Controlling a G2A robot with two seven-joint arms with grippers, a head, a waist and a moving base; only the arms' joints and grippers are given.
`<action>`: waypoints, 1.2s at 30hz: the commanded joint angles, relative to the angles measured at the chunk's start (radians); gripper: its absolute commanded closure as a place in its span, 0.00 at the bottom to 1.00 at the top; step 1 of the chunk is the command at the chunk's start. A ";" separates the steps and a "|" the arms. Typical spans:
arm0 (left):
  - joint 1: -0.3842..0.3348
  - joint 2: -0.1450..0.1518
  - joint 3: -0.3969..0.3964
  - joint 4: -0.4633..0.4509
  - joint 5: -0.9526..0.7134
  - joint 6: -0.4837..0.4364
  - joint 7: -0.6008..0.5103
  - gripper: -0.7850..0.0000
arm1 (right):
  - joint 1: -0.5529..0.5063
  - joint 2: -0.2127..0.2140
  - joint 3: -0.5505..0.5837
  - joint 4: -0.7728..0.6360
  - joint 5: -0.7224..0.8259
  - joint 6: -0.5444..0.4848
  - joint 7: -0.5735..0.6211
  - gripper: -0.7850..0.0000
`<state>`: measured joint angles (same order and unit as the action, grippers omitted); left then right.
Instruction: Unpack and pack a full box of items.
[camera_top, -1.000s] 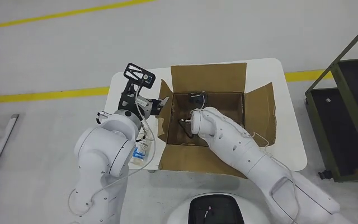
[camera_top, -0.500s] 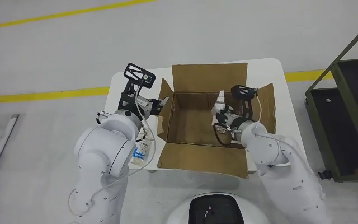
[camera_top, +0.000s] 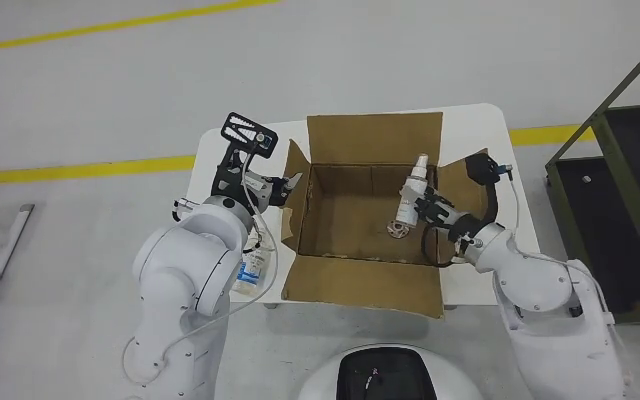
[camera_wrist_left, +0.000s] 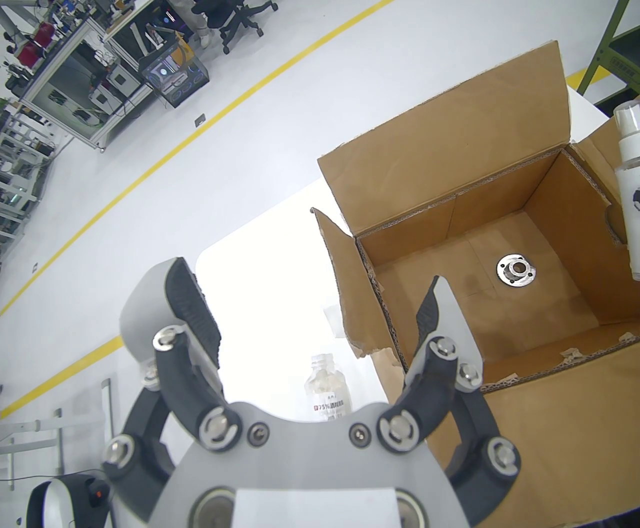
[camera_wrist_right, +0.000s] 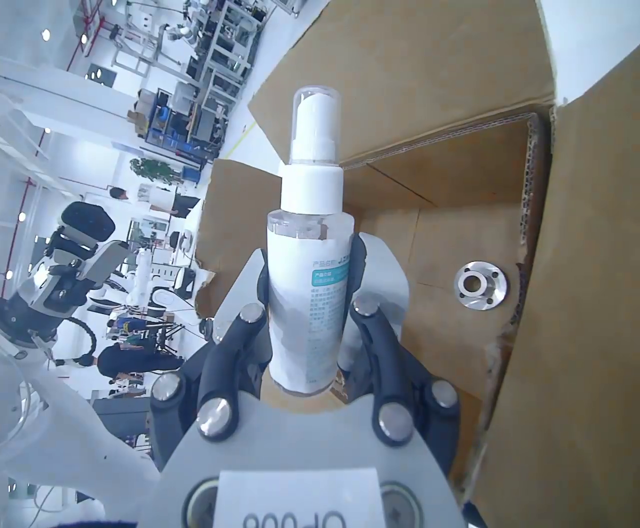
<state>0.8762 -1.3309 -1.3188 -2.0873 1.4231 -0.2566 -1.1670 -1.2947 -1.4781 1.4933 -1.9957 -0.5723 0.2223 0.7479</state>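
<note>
Right wrist view: our right gripper (camera_wrist_right: 310, 260) pinches a spray bottle (camera_wrist_right: 306, 305) over the box (camera_wrist_right: 575, 325) (metal disc (camera_wrist_right: 480, 285) inside). Our left gripper (camera_wrist_left: 306, 277) is spread.

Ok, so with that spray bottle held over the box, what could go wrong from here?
The right gripper clamps only the lower half of the spray bottle, so it may tilt or slip in a swing. The bottle hangs close to the box's raised right flap and could clip it. The small bottle stands near the edge of the table and might get knocked off.
</note>
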 joint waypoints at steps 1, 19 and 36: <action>0.003 0.000 0.000 0.000 0.000 0.002 0.008 0.00 | -0.003 0.000 -0.002 -0.002 0.001 -0.004 -0.008 1.00; 0.044 0.009 -0.011 -0.008 0.039 -0.002 0.045 0.00 | -0.225 0.060 0.517 -0.212 0.004 -0.070 0.038 1.00; 0.044 0.009 -0.011 -0.008 0.039 -0.002 0.045 0.00 | -0.179 0.104 0.138 -0.045 -0.807 -0.091 0.361 1.00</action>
<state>0.9201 -1.3221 -1.3293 -2.0953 1.4619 -0.2587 -1.1224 -1.4821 -1.3737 1.6579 -2.0549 -1.3616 0.1310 1.0958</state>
